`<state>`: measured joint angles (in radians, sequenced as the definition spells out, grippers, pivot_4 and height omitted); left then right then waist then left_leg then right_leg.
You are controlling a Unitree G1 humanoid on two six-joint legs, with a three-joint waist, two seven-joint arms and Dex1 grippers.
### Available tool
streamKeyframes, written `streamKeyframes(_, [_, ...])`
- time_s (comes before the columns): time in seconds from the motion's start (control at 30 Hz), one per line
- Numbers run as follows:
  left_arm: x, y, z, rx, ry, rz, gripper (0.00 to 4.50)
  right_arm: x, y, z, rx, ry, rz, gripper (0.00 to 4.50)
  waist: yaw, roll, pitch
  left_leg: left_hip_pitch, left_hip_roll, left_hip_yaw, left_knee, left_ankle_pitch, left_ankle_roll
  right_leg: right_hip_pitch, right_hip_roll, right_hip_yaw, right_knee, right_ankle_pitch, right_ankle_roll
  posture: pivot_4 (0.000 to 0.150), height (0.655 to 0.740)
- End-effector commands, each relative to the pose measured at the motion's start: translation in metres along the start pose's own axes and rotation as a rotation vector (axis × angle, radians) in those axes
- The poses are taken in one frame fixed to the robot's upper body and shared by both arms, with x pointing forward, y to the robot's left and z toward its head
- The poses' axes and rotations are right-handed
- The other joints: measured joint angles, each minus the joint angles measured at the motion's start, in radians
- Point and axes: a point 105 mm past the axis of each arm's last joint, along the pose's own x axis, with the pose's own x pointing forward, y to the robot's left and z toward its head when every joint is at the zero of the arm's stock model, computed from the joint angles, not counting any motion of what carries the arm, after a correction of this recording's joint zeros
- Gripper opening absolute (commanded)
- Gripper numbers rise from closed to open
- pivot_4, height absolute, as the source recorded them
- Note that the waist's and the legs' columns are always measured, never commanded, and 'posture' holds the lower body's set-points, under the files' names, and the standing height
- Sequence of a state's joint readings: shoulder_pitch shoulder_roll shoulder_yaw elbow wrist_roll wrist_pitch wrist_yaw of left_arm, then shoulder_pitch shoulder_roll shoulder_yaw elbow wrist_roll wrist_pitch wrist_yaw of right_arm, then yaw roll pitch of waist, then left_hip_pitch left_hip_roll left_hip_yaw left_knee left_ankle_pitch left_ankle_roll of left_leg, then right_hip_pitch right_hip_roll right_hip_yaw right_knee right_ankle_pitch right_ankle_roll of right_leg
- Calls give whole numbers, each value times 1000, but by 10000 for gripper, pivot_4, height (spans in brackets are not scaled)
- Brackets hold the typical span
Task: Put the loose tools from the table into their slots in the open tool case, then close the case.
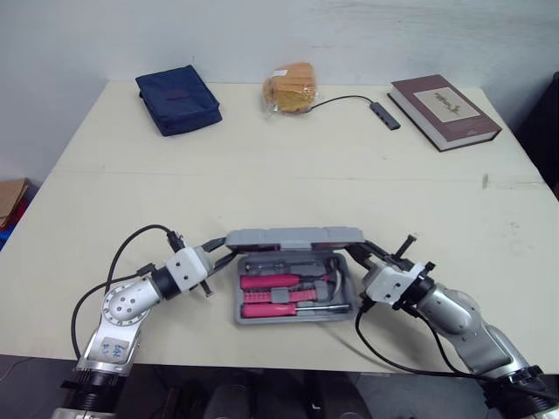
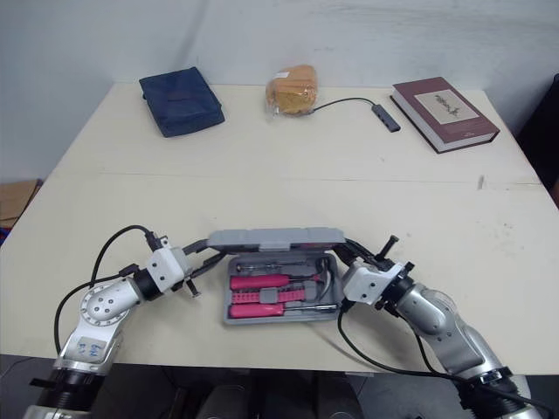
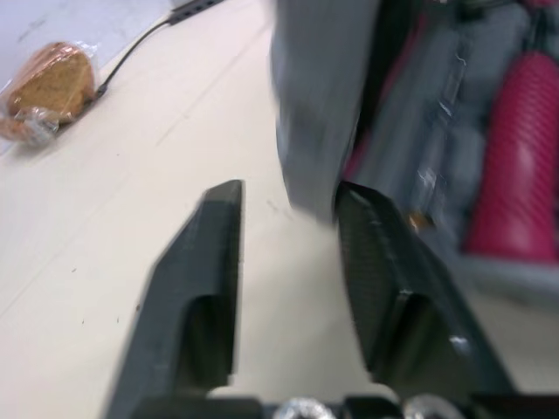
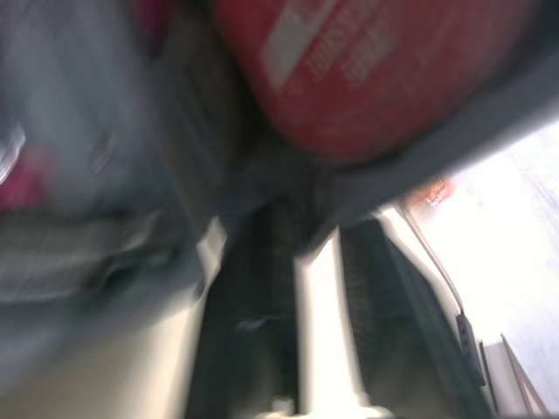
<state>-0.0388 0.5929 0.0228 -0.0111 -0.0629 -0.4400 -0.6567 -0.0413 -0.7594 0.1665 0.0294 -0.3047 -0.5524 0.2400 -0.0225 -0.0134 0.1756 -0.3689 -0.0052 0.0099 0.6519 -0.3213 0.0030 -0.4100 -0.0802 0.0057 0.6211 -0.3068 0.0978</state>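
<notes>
Case (image 1: 293, 318) sits at the table's (image 1: 288, 157) near edge, lid (image 1: 293, 236) half raised, pink-handled tools (image 1: 271, 282) in their slots, left pincer (image 1: 218, 247) open at the lid's left corner, right pincer (image 1: 372, 255) against its right end, grip impossible to tell

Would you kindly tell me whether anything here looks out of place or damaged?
Nothing looks spilled or damaged. Only the bagged bread at the table's far edge seems odd near a tool case; the tools sit neatly inside.
</notes>
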Motion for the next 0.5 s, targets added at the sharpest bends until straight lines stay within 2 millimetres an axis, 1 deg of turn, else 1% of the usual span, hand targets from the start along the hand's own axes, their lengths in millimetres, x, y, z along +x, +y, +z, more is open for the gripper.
streamKeyframes(0.03, [-26, 9, -16, 22, 93, 68, 33087, -21, -3, -9, -83, 14, -4, 26145, 0, 1, 0, 0, 0, 0, 0, 0, 0, 0, 0, 0, 0, 0, 0, 1500, 7400])
streamKeyframes(0.07, [-41, 13, -27, -3, 158, 100, 37795, -29, -2, -16, -100, 41, 18, 31279, -2, 1, 0, 0, 0, 1, -1, 0, 0, 0, 0, 1, 0, 0, 0, 1500, 7400])
streamKeyframes(0.1, [-59, 17, -39, -57, 232, 146, 38134, -37, -3, -23, -113, 71, 33, 36279, -5, 1, 0, 0, 0, 1, 0, 0, 1, 0, 0, 0, 0, 0, 0, 1500, 7400])
streamKeyframes(0.17, [-91, 25, -52, -185, 312, 259, 38134, -54, -7, -35, -119, 126, 35, 36279, -8, 0, 0, 2, 1, 1, -1, -1, 1, 1, 1, 1, 0, 0, 0, 1500, 7400])
streamKeyframes(0.2, [-102, 26, -56, -248, 333, 285, 38134, -63, -11, -40, -107, 145, 17, 36279, -6, -1, 0, 3, 1, 1, -1, -1, 1, 2, 1, 1, 1, 0, -1, 1500, 7400])
streamKeyframes(0.23, [-109, 26, -57, -286, 343, 295, 38134, -68, -14, -42, -99, 154, 3, 36279, -6, -1, 0, 4, 1, 1, -1, -1, 1, 3, 1, 1, 1, -1, -1, 1500, 7400])
streamKeyframes(0.27, [-110, 26, -55, -295, 339, 273, 38134, -74, -16, -44, -81, 164, 4, 36279, -6, -1, 0, 5, 1, 1, -1, -1, 1, 4, 1, 0, 0, -1, -1, 1500, 7400])
streamKeyframes(0.3, [-108, 28, -51, -328, 321, 259, 38134, -79, -21, -47, -55, 180, -20, 36279, -3, -1, 0, 7, 1, 1, -1, -1, 1, 6, 0, 1, 0, -1, -1, 1500, 7400])
streamKeyframes(0.33, [-106, 29, -48, -351, 306, 250, 38134, -82, -24, -48, -37, 191, -36, 36279, 1, -1, 1, 11, 1, 0, -2, -1, 2, 11, 0, 0, -1, -1, -1, 1500, 7400])
streamKeyframes(0.37, [-102, 33, -44, -352, 286, 240, 38134, -86, -22, -50, 18, 210, -14, 36279, 4, 0, 1, 15, 1, -1, -3, -2, 2, 17, -1, -1, -3, -1, -2, 1500, 7400])
streamKeyframes(0.4, [-97, 39, -42, -367, 269, 250, 38134, -87, -28, -51, 26, 216, -40, 36279, 6, 0, 1, 16, 1, -2, -3, -2, 3, 18, -1, -1, -4, -1, -2, 1500, 7400])
streamKeyframes(0.43, [-92, 43, -40, -357, 252, 249, 38134, -88, -29, -52, 92, 227, -50, 36279, 9, -1, 1, 16, 1, -2, -3, -3, 3, 19, -1, -1, -4, -1, -2, 1500, 7400])
streamKeyframes(0.5, [-82, 48, -35, -384, 216, 237, 38134, -86, -28, -46, 218, 198, -44, 36279, 10, -1, 1, 16, 1, -2, -2, -3, 3, 18, -1, -1, -4, -1, -2, 1500, 7400])
